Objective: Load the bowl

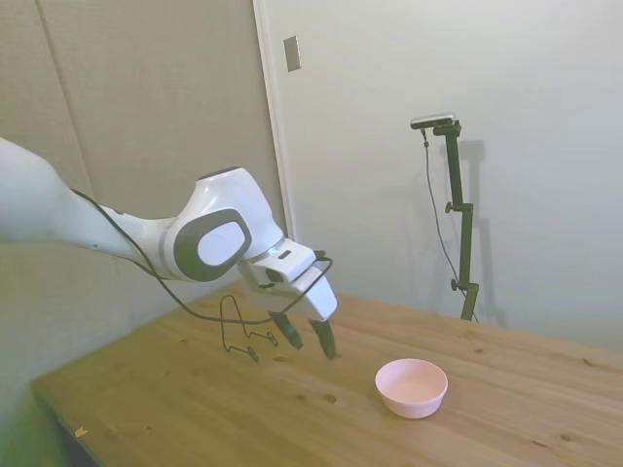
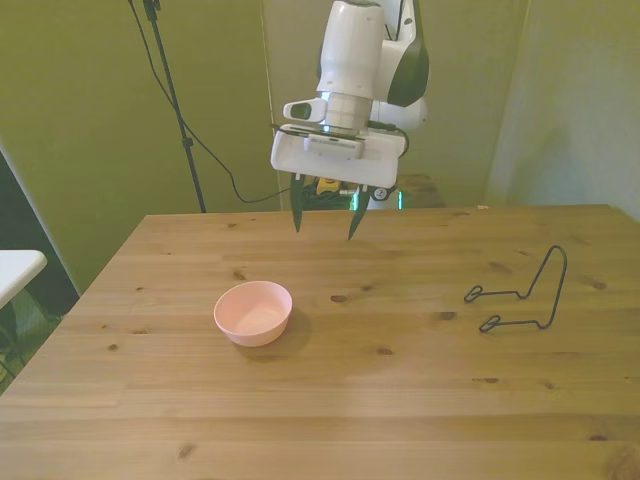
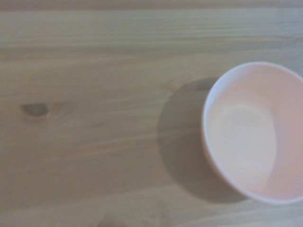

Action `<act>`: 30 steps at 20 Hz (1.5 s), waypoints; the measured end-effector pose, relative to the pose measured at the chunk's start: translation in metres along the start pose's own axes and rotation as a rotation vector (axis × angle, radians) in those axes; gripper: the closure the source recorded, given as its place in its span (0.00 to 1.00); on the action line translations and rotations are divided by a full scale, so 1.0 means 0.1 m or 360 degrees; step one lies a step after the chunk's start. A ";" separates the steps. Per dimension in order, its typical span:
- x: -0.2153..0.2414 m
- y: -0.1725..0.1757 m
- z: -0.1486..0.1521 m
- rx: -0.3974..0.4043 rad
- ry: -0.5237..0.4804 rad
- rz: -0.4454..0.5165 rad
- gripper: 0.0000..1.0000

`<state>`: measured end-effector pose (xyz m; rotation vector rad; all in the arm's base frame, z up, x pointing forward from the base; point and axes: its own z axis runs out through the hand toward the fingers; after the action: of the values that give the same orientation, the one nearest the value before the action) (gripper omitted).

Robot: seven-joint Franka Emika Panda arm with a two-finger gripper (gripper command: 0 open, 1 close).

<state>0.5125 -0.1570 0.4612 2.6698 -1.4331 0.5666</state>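
The hand (image 2: pixel 325 222) hangs in the air above the wooden surface (image 2: pixel 380 400), its two dark fingers (image 2: pixel 298 213) spread apart with nothing between them. In the side view the hand (image 1: pixel 310 338) tilts downward and forward, clear of the wood. Near it, toward the front view's left and closer to that camera, the pale pink bowl (image 2: pixel 253 312) sits upright on the surface, untouched and with nothing inside. The wrist view shows the bowl (image 3: pixel 253 135) at the edge of the picture, its shadow falling on the boards beside it. Well apart, at the front view's right, a thin black wire rack (image 2: pixel 522 292) stands on the surface.
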 end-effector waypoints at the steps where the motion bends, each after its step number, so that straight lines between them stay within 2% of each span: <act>1: 0.10 -0.02 0.07 0.0000 0.0010 0.0021 0.00; 5: 0.39 -0.16 0.41 -0.0015 0.0024 0.0080 0.00; 13: 0.53 -0.28 1.08 -0.0119 -0.0001 0.0127 0.00; 14: 0.55 -0.28 1.14 -0.0131 -0.0001 0.0129 1.00; 19: 0.59 -0.29 1.38 -0.0179 -0.0008 0.0130 1.00; 30: 0.56 -0.36 1.41 -0.0171 -0.0020 0.0128 1.00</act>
<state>0.6104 -0.2123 0.3530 2.5482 -1.5339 0.4651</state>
